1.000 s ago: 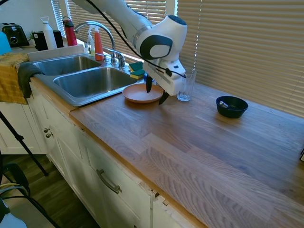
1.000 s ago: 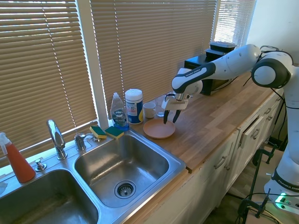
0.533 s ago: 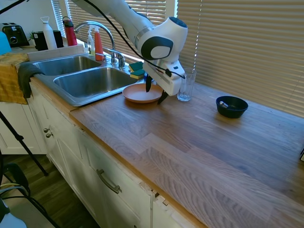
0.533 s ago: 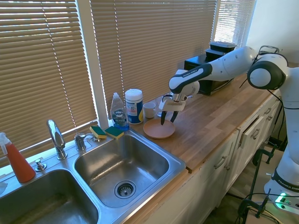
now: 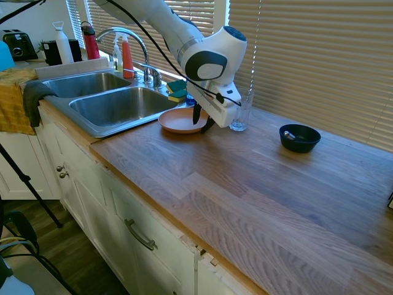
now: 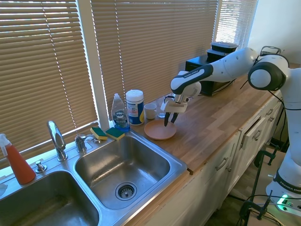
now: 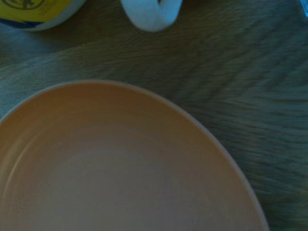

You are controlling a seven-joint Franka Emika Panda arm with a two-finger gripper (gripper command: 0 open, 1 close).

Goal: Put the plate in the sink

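Observation:
The terracotta-orange plate [image 5: 178,121] [image 6: 157,132] lies flat on the wooden counter just right of the sink [image 5: 116,106] [image 6: 117,165], a steel double basin. My gripper [image 5: 202,121] [image 6: 169,121] points down over the plate's far edge, on the side away from the sink. Its fingers are partly narrowed, one over the plate's inside and one outside the rim, with a gap still between them. In the wrist view the plate [image 7: 120,168] fills most of the picture, its rim curving across the wood.
A clear glass [image 5: 241,114] stands right behind the gripper and a dark bowl [image 5: 299,137] further along the counter. Sponges [image 6: 108,133], a dish soap bottle [image 6: 120,113], a white canister [image 6: 135,107] and a small white cup [image 6: 150,111] line the window side. The faucet [image 6: 56,139] rises behind the basins.
The gripper has lowered slightly onto the plate's edge and its fingers have drawn closer together. The plate has not moved.

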